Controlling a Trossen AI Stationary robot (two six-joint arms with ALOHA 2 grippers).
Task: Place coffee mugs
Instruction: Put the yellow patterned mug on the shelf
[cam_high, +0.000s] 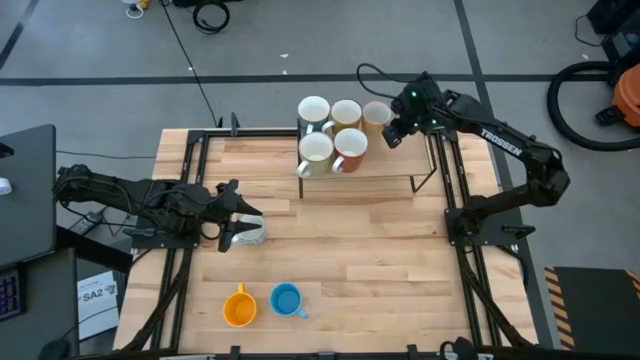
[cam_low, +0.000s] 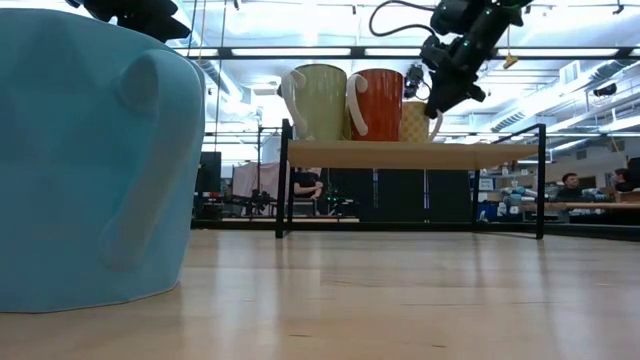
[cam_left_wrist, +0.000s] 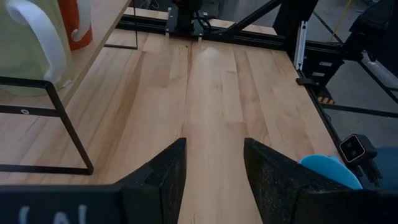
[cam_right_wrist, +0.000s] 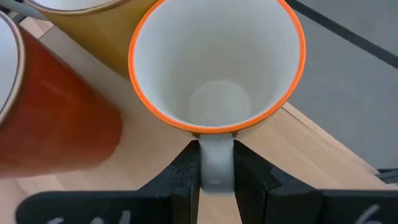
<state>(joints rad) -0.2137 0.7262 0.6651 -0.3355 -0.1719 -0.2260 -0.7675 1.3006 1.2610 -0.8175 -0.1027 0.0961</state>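
A low wooden shelf on black legs stands at the table's far middle. On it are a dark teal mug, a mustard-yellow mug, a pale green mug and a reddish-brown mug. My right gripper is at the shelf's far right corner, shut on a fifth mug with a white inside and an orange rim. An orange mug and a blue mug stand upright near the table's near edge. My left gripper hovers open over the table's left part, with nothing between its fingers. My right gripper pinches the mug's white handle between its two fingers. It comes slanting down from the table's right side. The mug stays upright, mouth up, beside the mustard-yellow mug. Whether its base rests on the shelf or hangs just above it, I cannot tell.
The shelf's near right part is bare wood. The middle of the table between the shelf and the two near mugs is free. Black rails run along the table's left and right sides. A small camera sits by the blue mug.
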